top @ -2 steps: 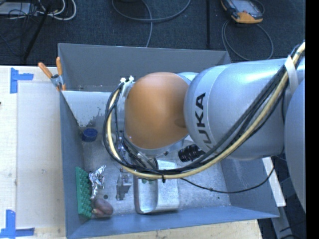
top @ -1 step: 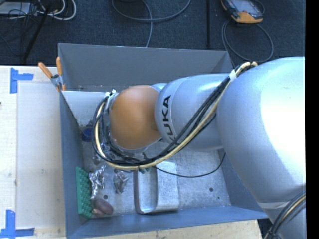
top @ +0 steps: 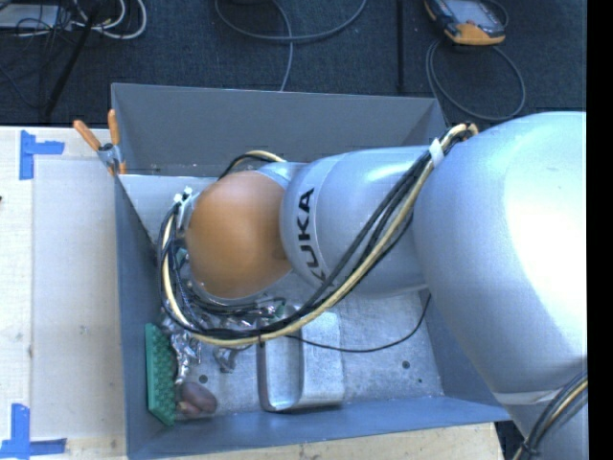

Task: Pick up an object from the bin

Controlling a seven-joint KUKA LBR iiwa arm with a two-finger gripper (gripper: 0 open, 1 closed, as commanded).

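My gripper (top: 218,341) hangs low over the bin's front left part, its metal body showing just below the orange wrist cover. A flat green pad with a knobbly surface (top: 158,372) lies along the left wall, just left of the gripper. A small brownish-purple lump (top: 198,402) rests at the pad's near end, in the front left corner. To the right of the gripper lies a clear rectangular piece with a shiny rounded rim (top: 283,377) on the bin floor. What lies straight under the gripper is hidden.
The arm and its orange cover, wrapped in black and yellow cables, span the bin from the right and hide its middle. A thin black cable trails over the floor at the right. The bin's walls stand close on the left and front.
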